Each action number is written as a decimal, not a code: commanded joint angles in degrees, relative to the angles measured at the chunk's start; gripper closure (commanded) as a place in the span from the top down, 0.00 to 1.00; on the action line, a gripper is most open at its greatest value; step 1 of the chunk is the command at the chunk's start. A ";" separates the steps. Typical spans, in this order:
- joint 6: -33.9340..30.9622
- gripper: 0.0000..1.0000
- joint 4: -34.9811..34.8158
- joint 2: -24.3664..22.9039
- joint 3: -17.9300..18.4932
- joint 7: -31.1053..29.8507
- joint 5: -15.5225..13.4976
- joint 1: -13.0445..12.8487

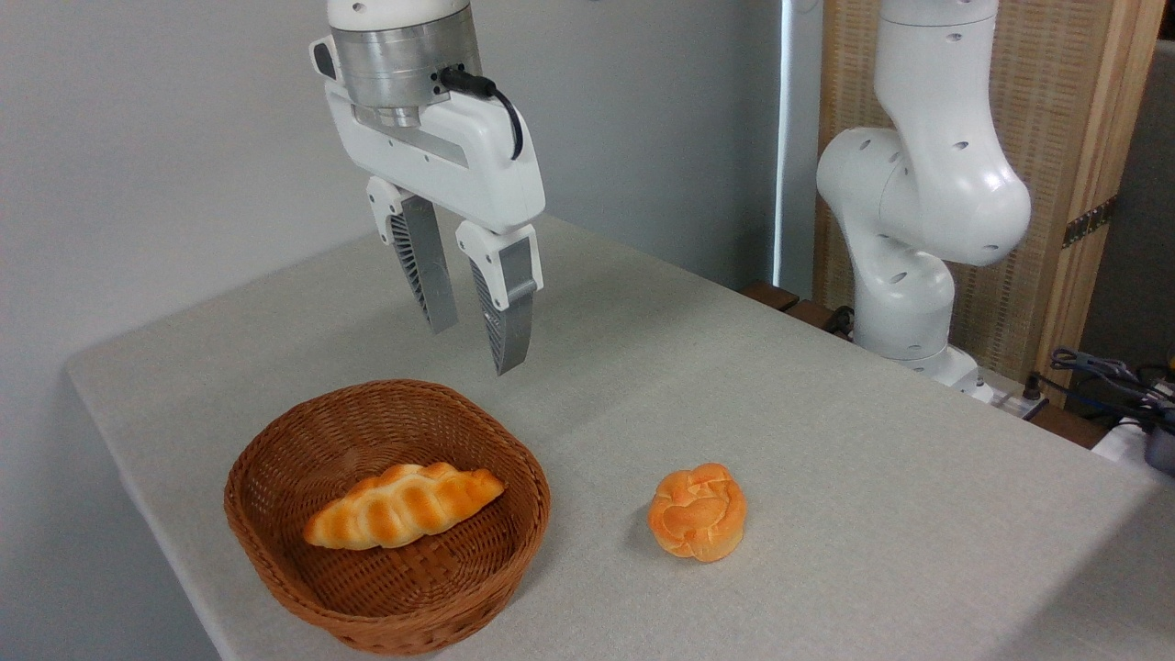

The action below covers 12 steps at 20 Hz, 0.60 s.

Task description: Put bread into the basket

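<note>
The bread (697, 511), a small round orange-golden bun with a swirled top, sits on the grey table to the right of the basket (275, 542). That brown wicker basket stands near the table's front left edge. My gripper (475, 347) hangs in the air above the basket's far rim, well up and to the left of the bun. Its two grey ribbed fingers (507, 312) are apart with nothing between them.
A longer braided golden loaf (402, 506) lies inside the basket. The arm's white base (918, 229) stands at the table's far right edge, with cables (1102, 376) beside it. The table's left edge (138, 477) runs close by the basket.
</note>
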 commanded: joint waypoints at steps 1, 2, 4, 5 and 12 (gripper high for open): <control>1.16 1.00 -3.21 -1.39 0.40 2.91 0.47 0.01; 1.25 1.00 -4.26 -1.83 0.40 3.79 0.65 0.10; 1.94 1.00 -6.37 -2.79 0.40 5.55 0.83 1.58; 2.30 1.00 -7.42 -3.32 0.40 5.91 0.83 2.12; 3.36 1.00 -17.53 -7.54 2.41 13.90 4.08 4.93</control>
